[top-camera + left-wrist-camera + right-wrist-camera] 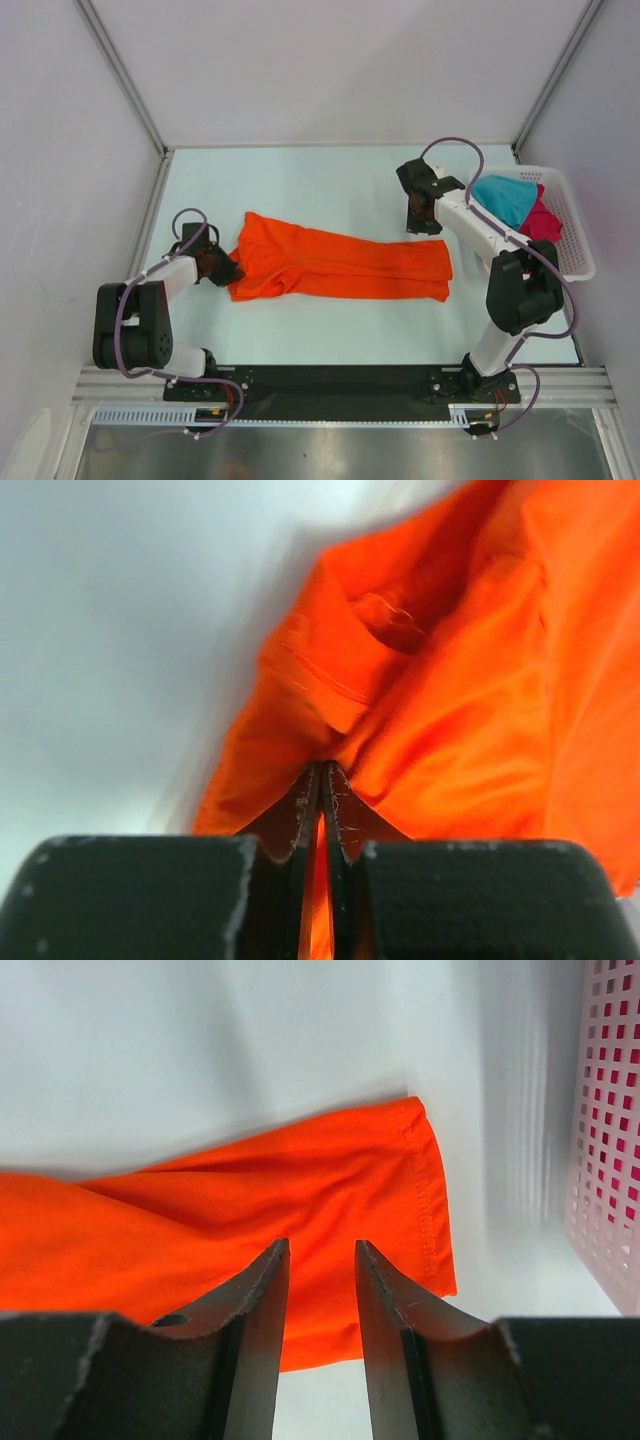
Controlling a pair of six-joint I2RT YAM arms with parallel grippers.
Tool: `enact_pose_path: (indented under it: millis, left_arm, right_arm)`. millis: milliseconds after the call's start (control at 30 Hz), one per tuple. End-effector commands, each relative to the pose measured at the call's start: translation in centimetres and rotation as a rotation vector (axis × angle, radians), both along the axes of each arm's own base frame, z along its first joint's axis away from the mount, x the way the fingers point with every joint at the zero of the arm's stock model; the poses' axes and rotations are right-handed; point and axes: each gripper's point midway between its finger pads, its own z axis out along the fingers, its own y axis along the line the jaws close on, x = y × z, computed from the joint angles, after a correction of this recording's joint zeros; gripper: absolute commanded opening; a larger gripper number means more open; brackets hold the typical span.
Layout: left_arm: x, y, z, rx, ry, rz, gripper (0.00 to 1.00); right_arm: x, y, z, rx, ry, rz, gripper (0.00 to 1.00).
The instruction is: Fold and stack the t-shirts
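A bright orange t-shirt [340,265] lies stretched in a long narrow band across the middle of the table. My left gripper [224,268] is at its left end, by the collar. In the left wrist view, that gripper [322,768] is shut on a fold of the orange t-shirt [470,710]. My right gripper [425,220] hovers over the shirt's far right corner. Its jaws [320,1245] stand open and empty above the hemmed edge of the orange cloth [250,1220]. A teal t-shirt [503,198] and a magenta t-shirt [542,220] lie bunched in the basket.
The white slotted basket [575,235] stands at the table's right edge, close to the right arm, and its wall [605,1140] shows in the right wrist view. The pale table [300,185] is framed by metal posts and walls at the back and sides.
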Motion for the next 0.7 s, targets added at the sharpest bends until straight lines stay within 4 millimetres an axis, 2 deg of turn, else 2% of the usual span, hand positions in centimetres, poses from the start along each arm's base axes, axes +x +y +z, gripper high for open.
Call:
enact_pose_path:
  millis: [0, 33, 167, 267, 433, 533, 567, 633, 667]
  left_arm:
    - [0.5, 1.8, 0.2, -0.047, 0.006, 0.085, 0.08]
    - [0.6, 2.1, 0.4, -0.044, 0.011, 0.093, 0.08]
    - [3.3, 4.6, 2.5, -0.038, -0.044, 0.143, 0.07]
    - [4.7, 6.0, 3.1, -0.045, -0.054, 0.173, 0.07]
    - [5.9, 6.0, 3.7, -0.091, -0.066, 0.164, 0.08]
    - [5.6, 6.1, 4.3, -0.062, -0.078, 0.137, 0.20]
    - [5.5, 6.1, 4.4, -0.045, -0.080, 0.114, 0.28]
    - [5.0, 6.2, 4.4, -0.031, -0.070, 0.101, 0.34]
    - [4.7, 6.1, 4.2, -0.027, -0.067, 0.087, 0.41]
  right_arm:
    - [0.1, -0.6, 2.6, 0.008, -0.058, 0.008, 0.38]
    - [0.2, -0.6, 2.8, 0.009, -0.063, 0.009, 0.38]
    - [0.4, -0.5, 3.4, 0.017, -0.068, 0.010, 0.38]
    - [0.5, -0.3, 3.8, 0.020, -0.073, 0.012, 0.38]
    - [0.6, 0.4, 3.9, 0.016, -0.064, 0.021, 0.38]
    - [0.8, 0.8, 3.8, 0.015, -0.060, 0.027, 0.38]
    - [0.8, 1.0, 3.7, 0.015, -0.059, 0.032, 0.38]
    - [1.0, 1.4, 3.6, 0.017, -0.056, 0.037, 0.38]
    - [1.0, 1.6, 3.5, 0.015, -0.053, 0.042, 0.38]
